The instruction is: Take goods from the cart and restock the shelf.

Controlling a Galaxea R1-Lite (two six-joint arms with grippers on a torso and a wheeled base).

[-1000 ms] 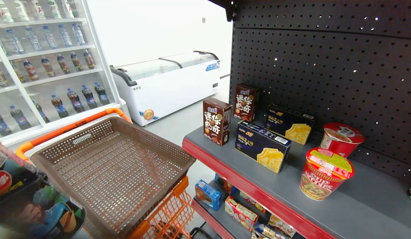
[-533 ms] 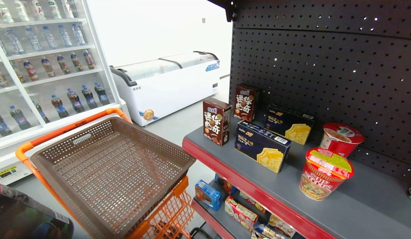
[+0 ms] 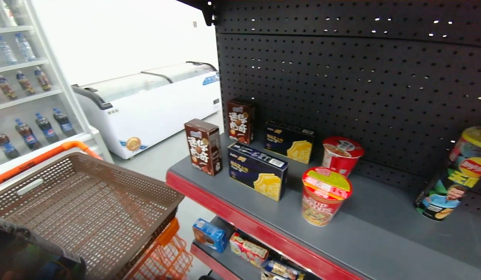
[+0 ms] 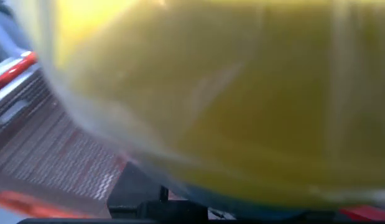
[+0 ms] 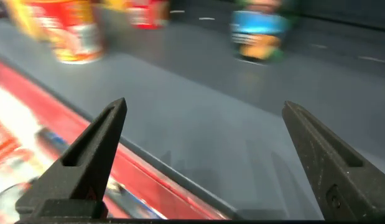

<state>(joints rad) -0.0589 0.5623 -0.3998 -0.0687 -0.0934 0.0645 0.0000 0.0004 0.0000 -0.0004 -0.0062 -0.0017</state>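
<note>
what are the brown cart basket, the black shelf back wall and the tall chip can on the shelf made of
Brown basket: looks like matte moulded plastic, from its even hole grid and thick rim.
Black back wall: likely painted sheet metal, with regular punched holes letting light through.
Chip can: probably a cardboard tube with glossy printed wrap and yellow lid.
</note>
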